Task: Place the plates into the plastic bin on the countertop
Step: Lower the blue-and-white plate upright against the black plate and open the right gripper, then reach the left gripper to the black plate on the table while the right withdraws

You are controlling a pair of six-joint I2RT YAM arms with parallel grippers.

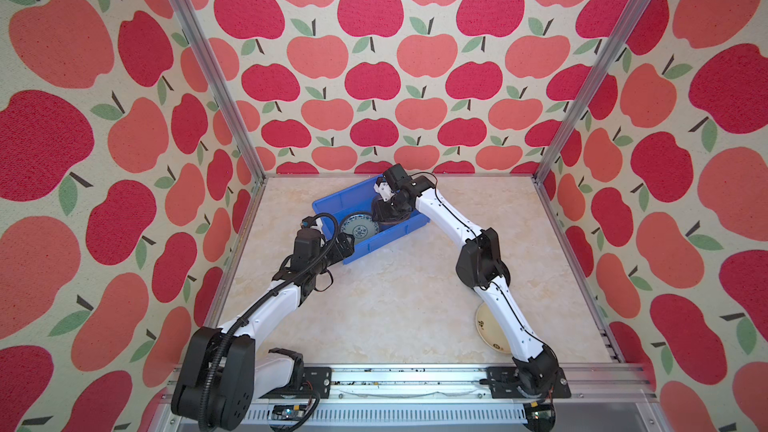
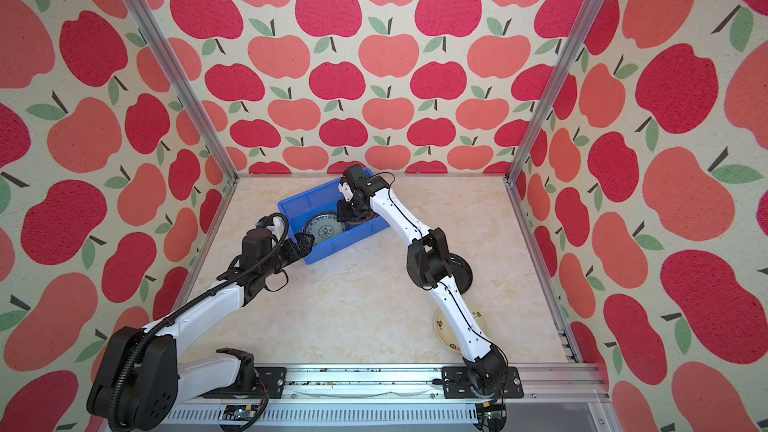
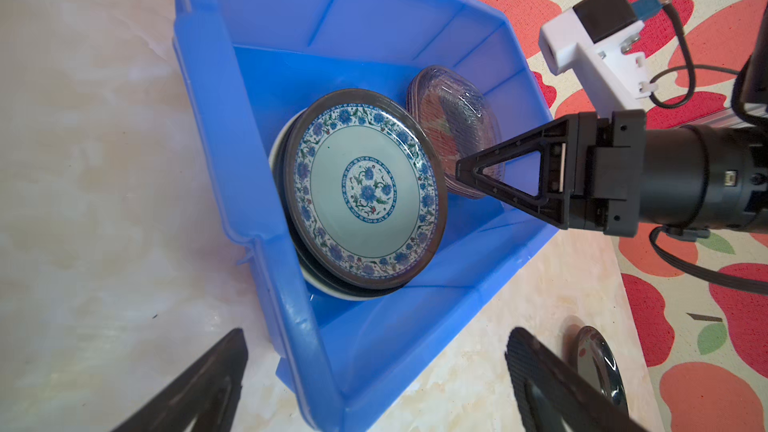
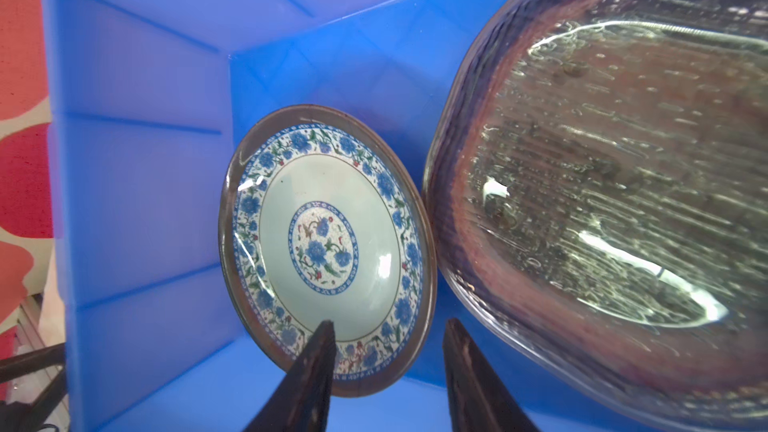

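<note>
**A:** Where are the plates?

**B:** The teal plate (image 3: 365,189) lies tilted in the blue bin (image 3: 249,35), with the glass plates (image 4: 602,160) just beside it. A cream plate (image 1: 486,326) and a black plate (image 3: 600,363) lie on the bench (image 1: 395,305), partly hidden by the right arm (image 1: 509,322).

**A:** And the jaws?

**B:** The right gripper (image 4: 388,326) has its jaws parted astride the teal rim, clamping nothing. The left gripper (image 3: 376,338) has its jaws spread wide at the bin's corner, empty.
</note>
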